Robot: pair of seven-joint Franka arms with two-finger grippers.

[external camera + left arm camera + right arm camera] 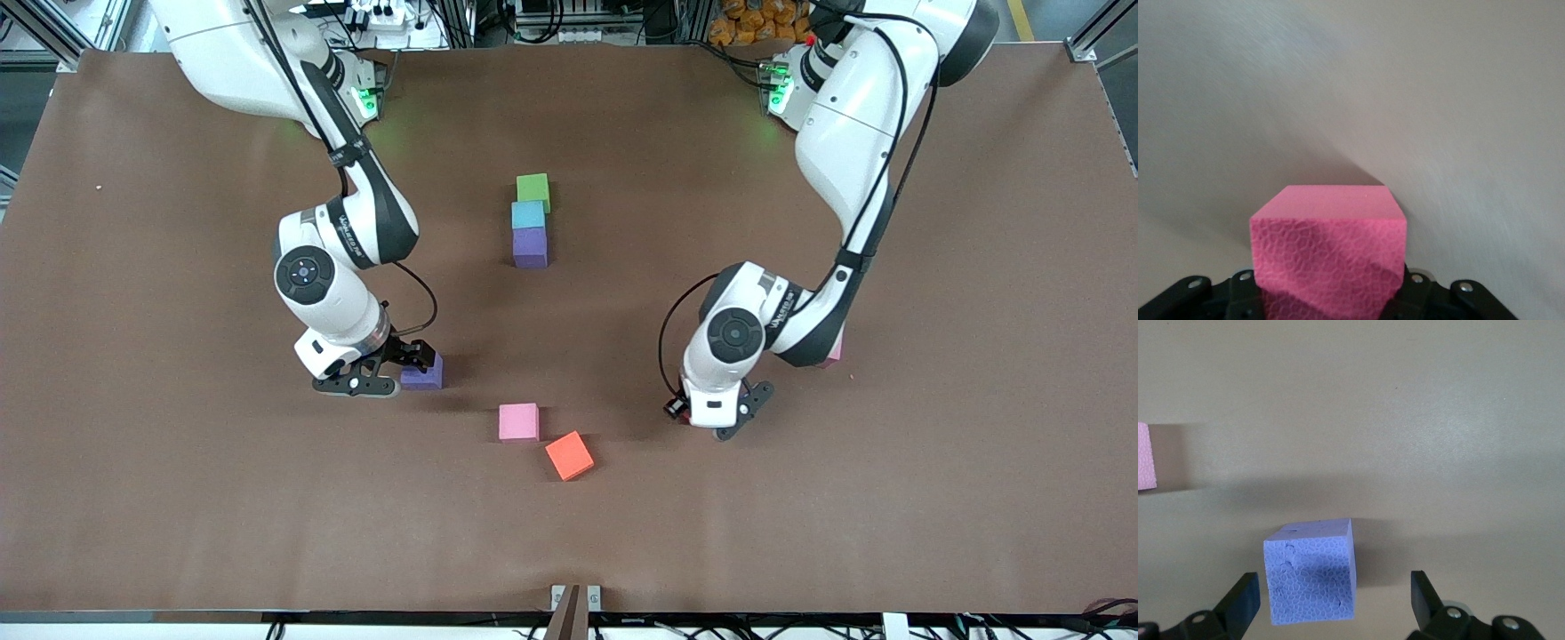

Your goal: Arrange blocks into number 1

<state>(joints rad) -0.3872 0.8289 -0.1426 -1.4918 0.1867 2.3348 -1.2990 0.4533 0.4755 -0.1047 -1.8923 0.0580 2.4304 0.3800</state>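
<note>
Pink block (pixel 1328 250) pinched in left gripper (pixel 711 425), lower right: lift straight; right gripper (pixel 391 369) spread around purple block (pixel 423 372): centre first.

No label or number can be read — only tiny, illegible lettering on each arm's dark wrist band.

Pink cube (pixel 518 421): on brown table (pixel 178 498), mid-front.
Orange cube (pixel 569 455): at its 4 o'clock, just beside, turned askew.
</note>
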